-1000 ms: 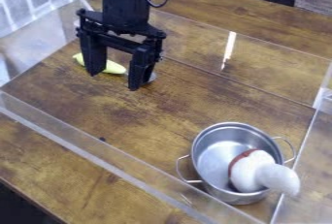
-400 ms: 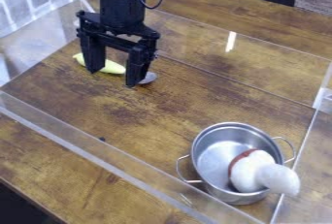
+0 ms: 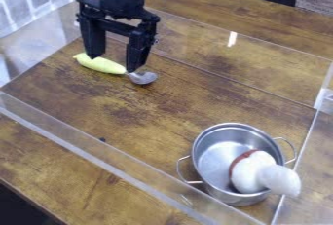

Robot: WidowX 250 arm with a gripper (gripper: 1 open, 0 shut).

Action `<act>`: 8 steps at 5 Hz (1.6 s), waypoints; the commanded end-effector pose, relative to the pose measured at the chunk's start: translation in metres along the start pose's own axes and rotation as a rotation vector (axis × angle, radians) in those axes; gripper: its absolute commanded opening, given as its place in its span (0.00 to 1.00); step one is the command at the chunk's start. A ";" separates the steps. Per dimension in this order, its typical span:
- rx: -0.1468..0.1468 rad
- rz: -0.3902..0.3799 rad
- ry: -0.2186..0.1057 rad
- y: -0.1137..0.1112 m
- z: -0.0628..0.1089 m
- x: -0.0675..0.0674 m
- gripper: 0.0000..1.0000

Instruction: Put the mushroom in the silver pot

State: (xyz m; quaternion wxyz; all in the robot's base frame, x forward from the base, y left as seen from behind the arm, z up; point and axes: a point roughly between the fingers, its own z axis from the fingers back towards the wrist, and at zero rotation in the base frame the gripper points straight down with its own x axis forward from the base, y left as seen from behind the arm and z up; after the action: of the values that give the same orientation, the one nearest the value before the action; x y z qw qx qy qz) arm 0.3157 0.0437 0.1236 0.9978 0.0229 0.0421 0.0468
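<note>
A: Mushroom (image 3: 256,173) location?
B: In silver pot (image 3: 208,146) at 5 o'clock, cap down inside, white stem sticking out over rim toward the right.
A: End effector (image 3: 117,61)?
B: Up at 11 o'clock, jaws spread wide, empty, pointing down above yellow-handled spoon (image 3: 115,67) lying on counter (image 3: 182,97).

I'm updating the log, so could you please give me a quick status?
Claw open, empty, above spoon. Mushroom resting in pot. Nothing in the way.
</note>
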 end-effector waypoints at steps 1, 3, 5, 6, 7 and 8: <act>-0.005 -0.011 -0.034 0.004 0.008 0.002 1.00; -0.008 -0.049 -0.003 0.002 -0.005 0.000 1.00; -0.007 -0.090 -0.011 -0.001 0.020 -0.035 1.00; -0.017 0.019 -0.014 -0.011 0.018 -0.029 1.00; -0.018 0.047 -0.002 -0.018 0.007 -0.025 1.00; -0.012 0.027 -0.010 -0.024 0.007 -0.024 1.00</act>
State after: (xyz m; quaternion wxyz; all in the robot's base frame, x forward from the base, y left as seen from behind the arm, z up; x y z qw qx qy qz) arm 0.2933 0.0203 0.1223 0.9962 0.0151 0.0534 0.0675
